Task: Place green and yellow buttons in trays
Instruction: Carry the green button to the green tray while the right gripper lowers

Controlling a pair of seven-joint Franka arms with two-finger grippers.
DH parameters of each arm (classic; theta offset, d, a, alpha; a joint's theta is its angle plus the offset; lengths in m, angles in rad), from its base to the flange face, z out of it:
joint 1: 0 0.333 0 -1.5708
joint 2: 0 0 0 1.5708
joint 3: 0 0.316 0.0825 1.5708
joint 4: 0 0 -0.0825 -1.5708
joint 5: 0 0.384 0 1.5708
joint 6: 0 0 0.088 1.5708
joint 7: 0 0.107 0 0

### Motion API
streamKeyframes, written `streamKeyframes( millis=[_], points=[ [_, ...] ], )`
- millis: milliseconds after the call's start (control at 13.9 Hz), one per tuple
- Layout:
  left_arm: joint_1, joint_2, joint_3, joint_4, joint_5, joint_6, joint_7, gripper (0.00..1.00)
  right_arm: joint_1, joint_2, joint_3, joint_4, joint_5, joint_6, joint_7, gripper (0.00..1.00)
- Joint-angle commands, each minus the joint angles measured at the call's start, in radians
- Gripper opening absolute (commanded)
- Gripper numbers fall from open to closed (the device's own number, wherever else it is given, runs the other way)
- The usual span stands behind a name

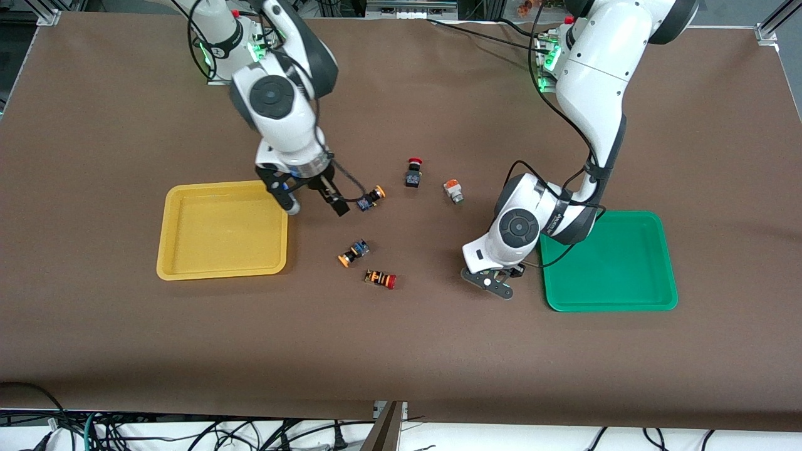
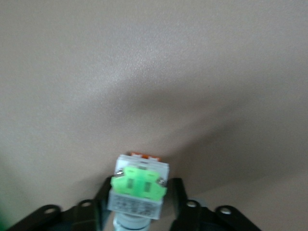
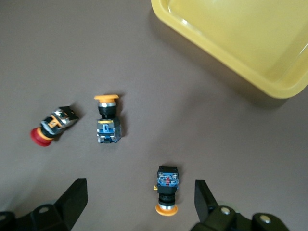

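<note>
Yellow tray (image 1: 188, 263) sits toward the right arm's end of the table, nothing in it.

Right gripper (image 1: 315, 202) hangs just past that tray's corner, at about 3 o'clock from it. Fingers are spread wide, holding nothing. In the right wrist view a yellow-capped button (image 3: 166, 189) lies on the cloth between the two spread fingers, not touched. In the front view this same button (image 1: 371, 198) shows beside the gripper.

A second yellow-capped button (image 1: 354, 252) lies at about 6 o'clock from the first, nearer the front camera. Just beside it, nearer again, lies a striped red-capped button (image 1: 380, 279). It also shows in the right wrist view (image 3: 52, 126).

A black red-capped button (image 1: 413, 173) stands mid-table. An orange-and-white button (image 1: 453, 191) lies at 3 o'clock from it.

Left gripper (image 1: 495, 283) is low over the cloth, close by the green tray (image 1: 664, 294), at about 9 o'clock from the tray's near corner. It is closing on a green-and-white button (image 2: 138, 187), plain in the left wrist view. Green tray has nothing in it.

Risks, as I judge them:
- Left arm must lift clear of the tray rim; too low a carry would knock the button loose.
- Right fingers closing off-centre could roll the round cap away.
- The red-capped ones lie close by and could be taken by mistake.
</note>
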Motion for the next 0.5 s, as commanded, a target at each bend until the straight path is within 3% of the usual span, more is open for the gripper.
streamKeyframes(
  millis=[0,287,430],
  points=[
    [-0.002,-0.022,0.014,0.013,0.029,-0.023,0.008,0.02,0.032,0.063,-0.011,0.006,-0.123,0.054,0.112,0.98],
    [0.034,-0.135,0.016,0.013,0.029,-0.280,0.022,0.00,0.016,0.091,-0.060,0.044,-0.157,0.109,0.113,0.98],
    [0.087,-0.182,0.016,0.015,0.029,-0.381,0.158,0.00,0.013,0.101,-0.071,0.059,-0.170,0.141,0.109,0.98]
  ],
)
